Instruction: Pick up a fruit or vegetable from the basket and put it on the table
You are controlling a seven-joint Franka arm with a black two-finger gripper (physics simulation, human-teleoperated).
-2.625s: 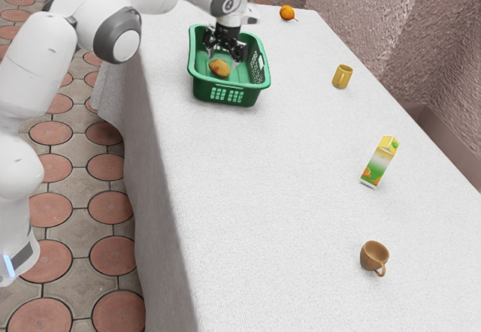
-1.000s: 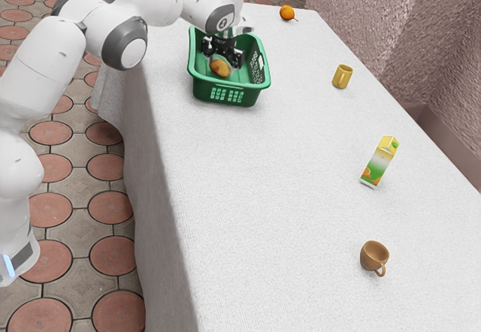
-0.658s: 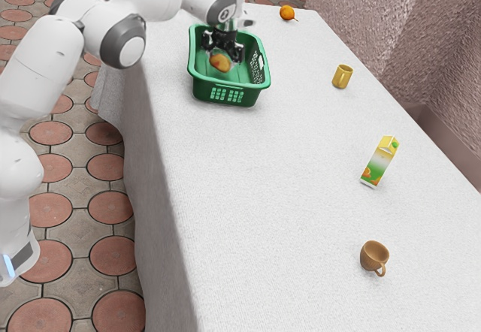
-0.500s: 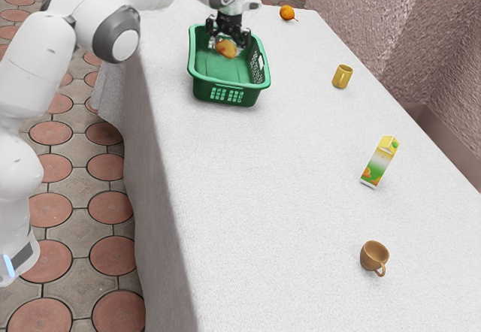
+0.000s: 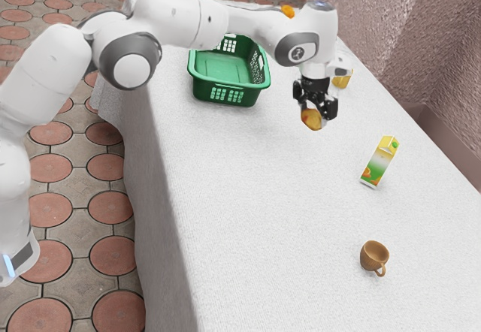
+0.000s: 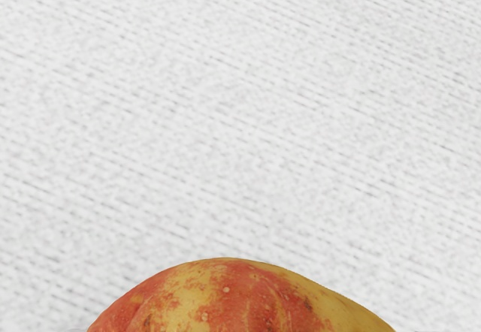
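My gripper (image 5: 314,119) is closed around the red-and-yellow fruit (image 5: 310,119), its fingers parted by the fruit's width and pressing it from two sides. I have it held up over the table (image 5: 270,219), outside the basket, between that and the carton; the wrist view has white cloth beyond it.

For edges, the green basket (image 5: 248,87) sits close to the long edge on the exterior view's left, toward the far end. The yellow mug (image 5: 343,79), partly behind my hand, is near the opposite long edge. An orange fruit (image 5: 288,11) lies by the far corner on the exterior view's right, partly covered by my arm (image 5: 180,16). The juice carton (image 5: 379,161) stands in from the right-hand long edge, and the brown cup (image 5: 373,257) is nearer the camera, well in from both long edges.

I've got room for moving over the broad stretch of cloth from the basket toward the brown cup, left of the carton in the exterior view.

My count: two fruits, one basket, one mug, one carton, one cup.
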